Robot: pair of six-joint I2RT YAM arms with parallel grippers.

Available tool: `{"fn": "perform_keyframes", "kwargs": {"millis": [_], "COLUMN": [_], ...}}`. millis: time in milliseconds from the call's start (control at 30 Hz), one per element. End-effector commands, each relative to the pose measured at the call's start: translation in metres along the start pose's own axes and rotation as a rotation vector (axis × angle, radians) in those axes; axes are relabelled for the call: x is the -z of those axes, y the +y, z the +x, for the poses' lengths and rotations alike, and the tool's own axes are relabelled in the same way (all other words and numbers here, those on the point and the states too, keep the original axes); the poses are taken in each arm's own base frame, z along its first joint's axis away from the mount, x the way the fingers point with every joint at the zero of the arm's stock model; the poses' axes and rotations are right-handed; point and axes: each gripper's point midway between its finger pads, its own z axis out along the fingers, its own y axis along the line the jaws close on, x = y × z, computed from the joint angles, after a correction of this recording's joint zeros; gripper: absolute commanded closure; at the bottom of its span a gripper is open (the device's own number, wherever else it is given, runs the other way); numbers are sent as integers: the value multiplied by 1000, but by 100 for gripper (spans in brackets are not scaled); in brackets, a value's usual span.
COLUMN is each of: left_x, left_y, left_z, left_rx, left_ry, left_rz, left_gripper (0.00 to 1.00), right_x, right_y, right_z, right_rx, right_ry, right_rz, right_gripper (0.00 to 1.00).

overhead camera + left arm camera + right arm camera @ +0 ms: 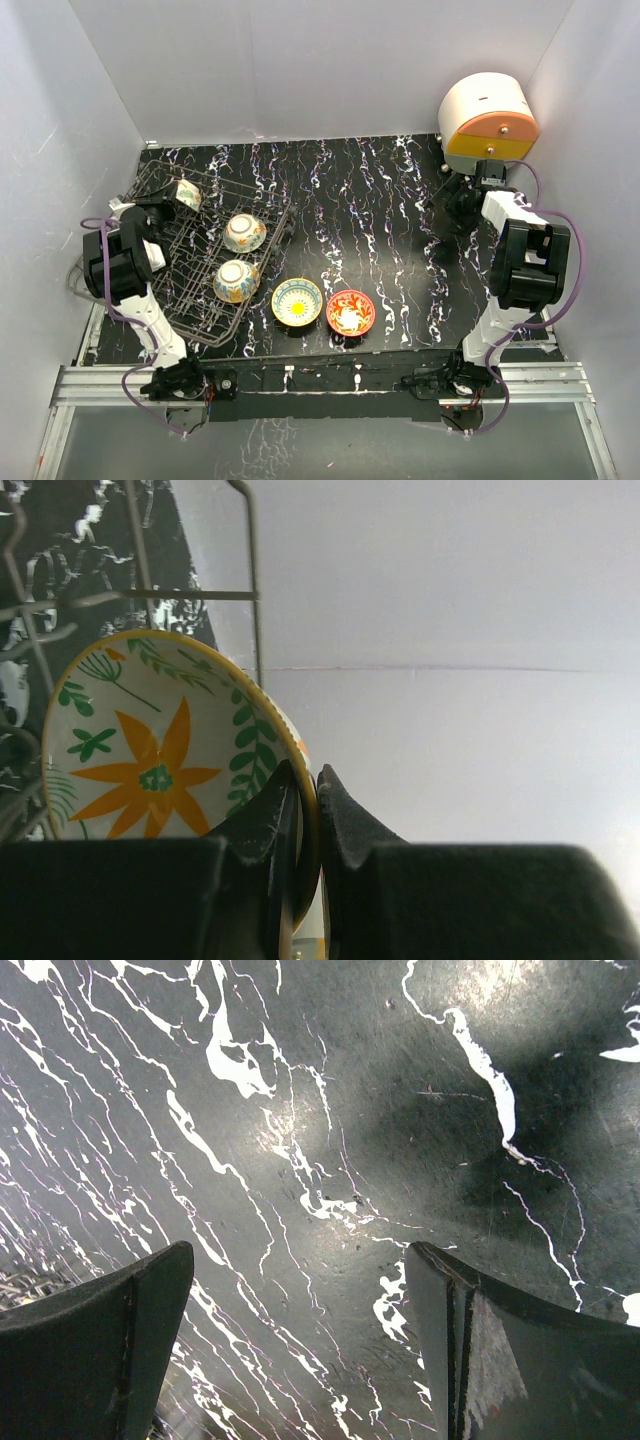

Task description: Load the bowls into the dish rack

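Observation:
The dark wire dish rack (185, 268) stands at the left of the table. My left gripper (172, 200) is shut on the rim of a bowl (188, 193) at the rack's far end. In the left wrist view, my left gripper (305, 776) pinches the yellow rim of that bowl (150, 760), which stands on edge and has an orange flower inside, with rack wires (251, 580) beside it. Two bowls rest in the rack (244, 232) (236, 280). A yellow-and-blue bowl (297, 301) and a red-orange bowl (350, 312) sit upright on the table. My right gripper (456, 205) (300, 1252) is open and empty, low over the bare table.
A round cream and orange container (487, 125) stands at the back right, just behind my right arm. White walls close in the black marbled table (380, 220) on three sides. The two loose bowls lie just right of the rack's near corner.

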Motion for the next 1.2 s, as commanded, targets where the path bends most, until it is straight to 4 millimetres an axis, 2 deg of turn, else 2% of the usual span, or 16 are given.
{"fn": "perform_keyframes", "kwargs": {"millis": [0,200,400,533,767,900,1033,1167], "left_x": [-11,-18,-16,-7,15,22,26,29], "left_y": [-64,-53,-17,12,45,51,63,71], "left_z": [-12,-13,-7,-5,-16,-27,-30,-30], "left_rx": [-35,5,24,34,8,-14,-21,-27], "left_ry": [-26,-17,-1,-2,-41,-63,-51,-45], "left_rz": [227,243,169,79,-88,-149,-203,-236], "left_gripper": [100,100,100,100,84,78,74,65], "right_x": [4,-2,-6,-8,-8,-9,-10,-9], "right_y": [13,14,11,9,9,7,5,5], "right_z": [-22,-23,-22,-21,-20,-17,-15,-13], "right_rx": [18,9,18,24,34,34,36,41], "right_ry": [-58,-49,-38,-30,-24,-18,-13,-11], "right_rz": [-19,-18,-9,-4,-8,-5,-4,-3], "right_gripper": [11,11,11,11,11,11,11,11]}}
